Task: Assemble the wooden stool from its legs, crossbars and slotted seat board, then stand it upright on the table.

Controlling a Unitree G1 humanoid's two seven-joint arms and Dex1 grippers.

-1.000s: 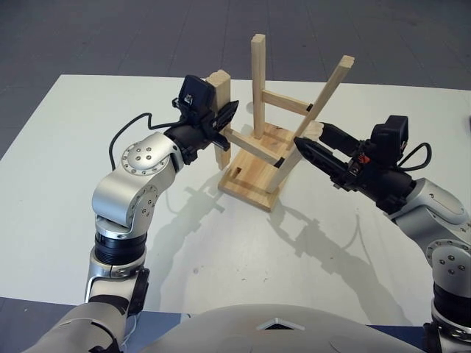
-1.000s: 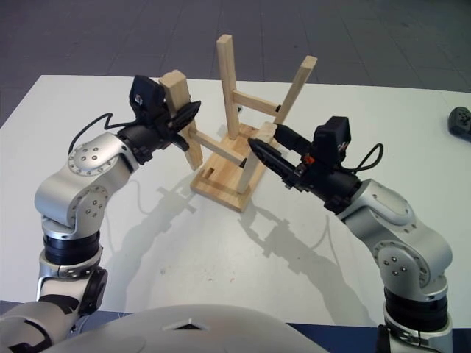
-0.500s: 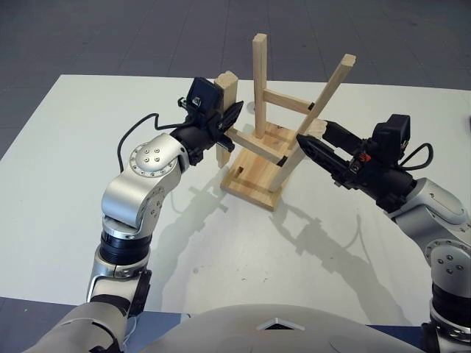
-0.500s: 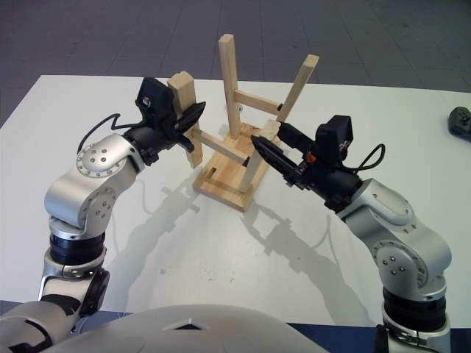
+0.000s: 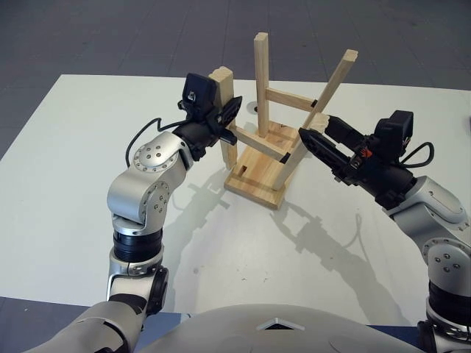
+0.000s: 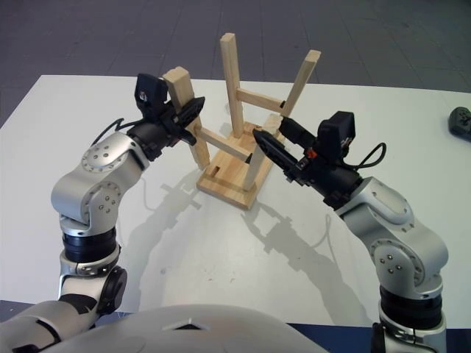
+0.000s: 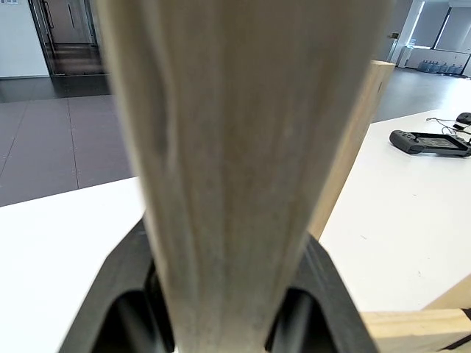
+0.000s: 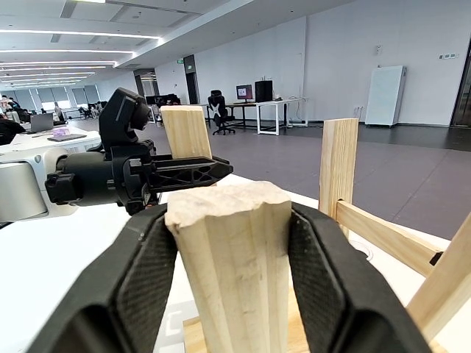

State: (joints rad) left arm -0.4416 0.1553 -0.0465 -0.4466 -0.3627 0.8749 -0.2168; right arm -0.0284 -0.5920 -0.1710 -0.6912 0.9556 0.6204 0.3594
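Observation:
The stool stands upside down: its slotted seat board point(image 5: 254, 190) lies on the white table point(image 5: 73, 176) and its legs point up. My left gripper point(image 5: 225, 120) is shut on the near left leg point(image 5: 223, 84), which shows close up as the leg point(image 7: 235, 169) between the black fingers point(image 7: 110, 301). My right gripper point(image 5: 315, 137) is shut on the near right leg point(image 5: 317, 121), whose cut end point(image 8: 224, 213) sits between the pads point(image 8: 143, 279). The back leg point(image 5: 259, 73) and the tilted right leg point(image 5: 337, 73) are joined by a crossbar point(image 5: 288, 99). A lower crossbar point(image 5: 257, 143) runs from the left leg.
A black controller point(image 6: 461, 118) lies at the table's right edge, also visible as the controller point(image 7: 430, 141) in the left wrist view. Bare tabletop lies in front of the stool and to its left. The left gripper point(image 8: 180, 170) shows beyond the held leg in the right wrist view.
The left elbow has swung inward a little, with the left leg about as upright as before. The right gripper has shifted a little with its leg. The seat board has shifted slightly right.

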